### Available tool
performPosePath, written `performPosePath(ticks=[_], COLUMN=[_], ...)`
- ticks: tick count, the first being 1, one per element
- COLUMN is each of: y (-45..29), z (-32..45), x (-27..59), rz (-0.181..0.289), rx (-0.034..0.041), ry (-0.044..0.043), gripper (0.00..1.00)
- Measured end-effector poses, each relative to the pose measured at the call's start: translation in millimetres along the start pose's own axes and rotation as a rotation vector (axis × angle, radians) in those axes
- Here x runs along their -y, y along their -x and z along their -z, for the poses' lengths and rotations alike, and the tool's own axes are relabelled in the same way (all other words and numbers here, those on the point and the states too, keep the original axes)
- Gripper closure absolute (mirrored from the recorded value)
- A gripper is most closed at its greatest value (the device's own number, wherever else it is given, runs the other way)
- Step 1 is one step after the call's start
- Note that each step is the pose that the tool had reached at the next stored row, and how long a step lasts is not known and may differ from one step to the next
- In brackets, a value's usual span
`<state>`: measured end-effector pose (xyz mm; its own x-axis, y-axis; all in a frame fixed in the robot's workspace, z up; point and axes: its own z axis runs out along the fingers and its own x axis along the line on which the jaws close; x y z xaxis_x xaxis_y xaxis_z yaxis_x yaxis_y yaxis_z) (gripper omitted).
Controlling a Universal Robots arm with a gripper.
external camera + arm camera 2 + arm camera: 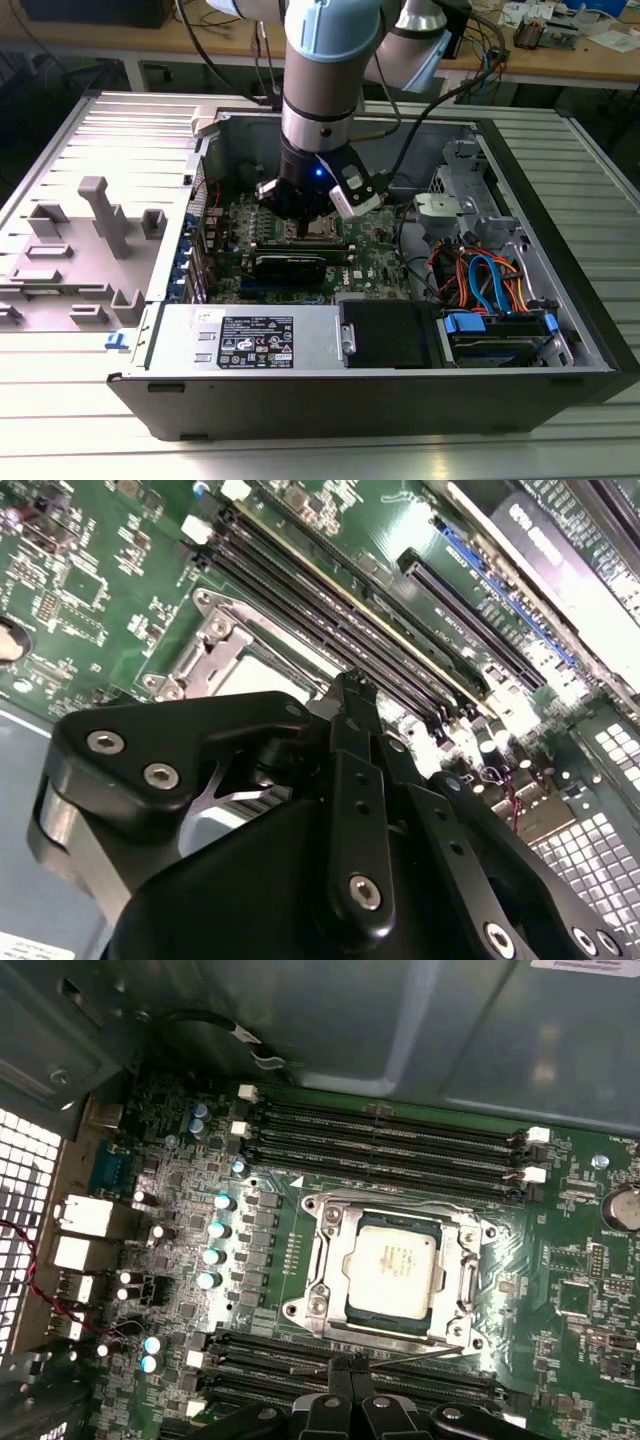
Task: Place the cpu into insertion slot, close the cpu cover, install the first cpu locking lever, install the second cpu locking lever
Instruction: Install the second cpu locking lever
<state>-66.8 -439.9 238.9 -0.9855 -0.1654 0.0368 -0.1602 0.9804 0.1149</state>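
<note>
1. First wrist view: the cpu (394, 1265) lies flat in the slot (392, 1326), silver top up, on the green board (560, 1260).
2. The cover (330, 1270) is down around the chip; its silver frame borders the chip on all sides and the chip shows through the square cut-out.
3. A thin wire lever (420, 1352) runs along the frame edge nearest the gripper. Whether it is hooked under its catch I cannot tell from this angle.
4. The gripper (349, 1368) stands just at that edge of the socket. Its black fingers (338, 1390) are pressed together into one narrow tip, which sits at or right beside the lever; real contact is hard to judge.
5. Nothing is pinched between the fingers as far as the frames show.
6. Long black memory slots (385, 1145) run on both sides of the socket: one bank beyond it, another bank between it and the gripper's body.
7. In the second wrist view the fingertips (352, 695) again meet in a point, beside a corner of the cover (215, 645), with the memory slots (330, 610) running past just beyond.
8. In the exterior view the arm (325, 90) reaches straight down into the open computer case (400, 385), and the gripper (300, 228) is low over the board (375, 265) near its middle.
9. A grey fixture (100, 215) stands on the table (590, 420) at the exterior view's left, well apart from the arm.
</note>
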Motion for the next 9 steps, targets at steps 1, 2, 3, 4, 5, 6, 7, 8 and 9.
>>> performPosePath(ticks=[1, 2, 3, 4, 5, 6, 7, 8, 9], y=[-1.3, -3.2, -4.5, -6.6, -7.6, -8.9, -9.6, -10.5, -11.3], z=[-0.6, -1.9, -2.8, -4.3, -5.5, -6.6, -6.9, -7.1, -7.2], x=[-0.1, -0.2, -0.2, 0.0, 0.5, 2.1, 2.7, 3.2, 3.5], rz=[0.0, 0.0, 0.0, 0.0, 0.001, 0.001, 0.002, 0.002, 0.003], rx=[0.0003, 0.0008, 0.0008, 0.0013, 0.002, 0.0034, 0.0046, 0.0064, 0.0084], ry=[0.0019, 0.004, 0.0047, 0.0081, 0.0127, 0.0205, 0.0281, 0.0389, 0.0516], gripper=[0.89, 0.89, 0.89, 0.89, 0.89, 0.89, 0.89, 0.89, 0.89])
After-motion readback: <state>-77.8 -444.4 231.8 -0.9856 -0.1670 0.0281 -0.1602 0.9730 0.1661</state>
